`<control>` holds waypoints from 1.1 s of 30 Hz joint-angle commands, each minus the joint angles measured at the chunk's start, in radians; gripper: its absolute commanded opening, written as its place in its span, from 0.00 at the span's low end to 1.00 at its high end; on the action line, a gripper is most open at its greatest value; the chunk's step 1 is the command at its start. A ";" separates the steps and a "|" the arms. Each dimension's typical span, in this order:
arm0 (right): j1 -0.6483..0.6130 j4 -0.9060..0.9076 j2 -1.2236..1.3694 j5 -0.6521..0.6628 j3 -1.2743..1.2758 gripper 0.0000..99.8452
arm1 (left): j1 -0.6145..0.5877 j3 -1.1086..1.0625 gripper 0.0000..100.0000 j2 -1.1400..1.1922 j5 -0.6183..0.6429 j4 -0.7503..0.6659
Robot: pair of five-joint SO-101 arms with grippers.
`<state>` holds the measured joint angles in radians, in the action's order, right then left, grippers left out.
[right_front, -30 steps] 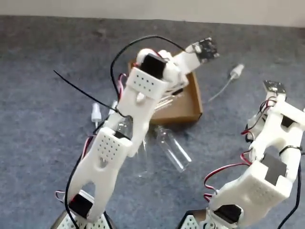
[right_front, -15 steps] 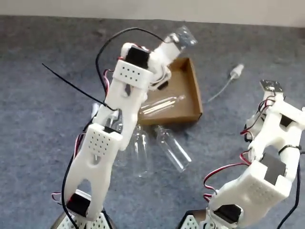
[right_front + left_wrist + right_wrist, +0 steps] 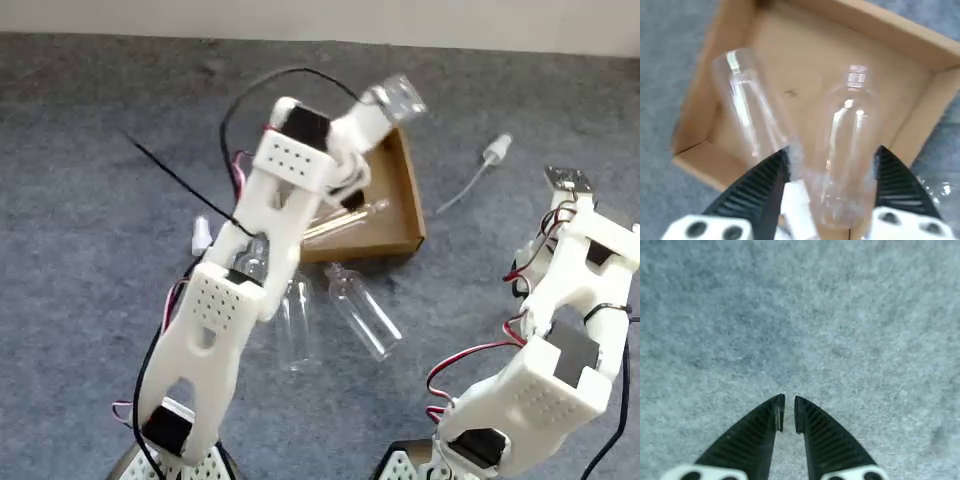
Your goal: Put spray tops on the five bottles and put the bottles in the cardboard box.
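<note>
My left gripper [image 3: 831,156] hangs over the cardboard box [image 3: 900,40], opening around a clear bottle [image 3: 847,145] whose bare neck points into the box. A second clear bottle [image 3: 742,107] lies on the box floor beside it, with a white piece near its close end. In the high view the bare-necked bottle [image 3: 345,218] lies across the box [image 3: 405,225] under the left arm. My right gripper [image 3: 788,412] is shut and empty, low over bare carpet at the right.
Three clear bottles [image 3: 362,312] [image 3: 295,322] lie on the carpet in front of the box. A white spray top [image 3: 203,235] sits left of the left arm. Another spray top with its tube [image 3: 494,152] lies right of the box.
The left arm swung left off the box, uncovering the bottle inside, then came partly back to the right over it. The right arm stayed still.
</note>
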<state>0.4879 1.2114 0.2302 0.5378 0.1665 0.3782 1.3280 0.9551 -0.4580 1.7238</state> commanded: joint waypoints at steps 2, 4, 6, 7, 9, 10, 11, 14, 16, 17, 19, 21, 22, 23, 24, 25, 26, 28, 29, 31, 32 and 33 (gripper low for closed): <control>-0.010 -0.018 -0.059 0.011 -0.005 0.00 | 0.022 -0.002 0.24 0.068 -0.011 0.000; -0.010 -0.018 -0.059 0.011 -0.005 0.00 | 0.022 -0.002 0.24 0.111 -0.012 -0.014; -0.010 -0.018 -0.059 0.011 -0.005 0.00 | 0.021 -0.002 0.23 0.140 -0.020 -0.028; -0.010 -0.018 -0.059 0.011 -0.005 0.00 | 0.021 -0.002 0.23 0.153 -0.028 -0.029; -0.010 -0.018 -0.059 0.011 -0.005 0.00 | 0.021 -0.002 0.23 0.168 -0.029 -0.031; -0.010 -0.019 -0.059 0.011 -0.005 0.00 | 0.021 -0.002 0.23 0.179 -0.029 -0.035; -0.010 -0.019 -0.059 0.011 -0.005 0.00 | 0.021 -0.002 0.23 0.189 -0.029 -0.035; -0.010 -0.019 -0.059 0.011 -0.005 0.00 | 0.022 -0.002 0.17 0.223 -0.031 -0.037; -0.010 -0.019 -0.059 0.011 -0.005 0.00 | 0.022 -0.002 0.09 0.234 -0.031 -0.057; -0.010 -0.019 -0.059 0.011 -0.005 0.00 | 0.021 -0.002 0.05 0.236 -0.029 -0.063; -0.010 -0.019 -0.059 0.011 -0.005 0.00 | 0.021 0.007 0.01 0.231 -0.028 -0.061; -0.008 -0.019 -0.059 0.011 -0.005 0.00 | 0.021 0.082 0.00 0.211 -0.026 -0.057; -0.008 -0.019 -0.059 0.011 -0.005 0.00 | 0.021 0.125 0.00 0.197 -0.025 -0.054; -0.008 -0.019 -0.059 0.011 -0.005 0.00 | 0.021 0.165 0.00 0.182 -0.025 -0.034; -0.008 -0.019 -0.059 0.011 -0.005 0.00 | 0.021 0.202 0.00 0.166 -0.023 -0.014; -0.008 -0.019 -0.059 0.011 -0.005 0.00 | 0.021 0.243 0.00 0.151 -0.021 0.009; -0.008 -0.019 -0.059 0.011 -0.005 0.00 | 0.021 0.272 0.00 0.133 -0.008 0.021; -0.008 -0.019 -0.059 0.011 -0.005 0.00 | 0.012 0.292 0.00 0.093 0.029 0.025; -0.008 -0.019 -0.059 0.011 -0.005 0.00 | -0.001 0.294 0.00 0.067 0.041 0.026; -0.008 -0.019 -0.059 0.011 -0.005 0.00 | -0.033 0.289 0.00 0.010 0.074 0.026; -0.007 -0.019 -0.059 0.011 -0.005 0.00 | -0.054 0.289 0.00 -0.016 0.100 0.028; -0.004 -0.019 -0.059 0.011 -0.005 0.00 | -0.079 0.289 0.00 -0.044 0.123 0.028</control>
<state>0.4879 1.2114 0.2302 0.5378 0.1665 0.3798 1.5704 1.0702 -0.4166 1.7423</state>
